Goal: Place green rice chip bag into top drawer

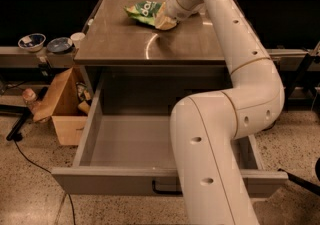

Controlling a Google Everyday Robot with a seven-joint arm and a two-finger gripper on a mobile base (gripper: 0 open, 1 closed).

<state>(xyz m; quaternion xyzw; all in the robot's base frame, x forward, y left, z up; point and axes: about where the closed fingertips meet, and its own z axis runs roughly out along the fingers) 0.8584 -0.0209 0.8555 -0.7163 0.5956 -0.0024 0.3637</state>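
The green rice chip bag lies on the far middle of the brown cabinet top. My gripper is down at the bag's right edge, touching it, at the end of the white arm that reaches over the cabinet from the right. The top drawer stands pulled out wide below the cabinet top; its grey interior is bare where it shows. Its dark handle sits on the front panel. The arm's lower link hides the drawer's right part.
An open cardboard box stands on the floor left of the drawer. Two bowls and a white cup sit on a low shelf at the left. A black cable runs over the floor. Dark stand legs are at the right.
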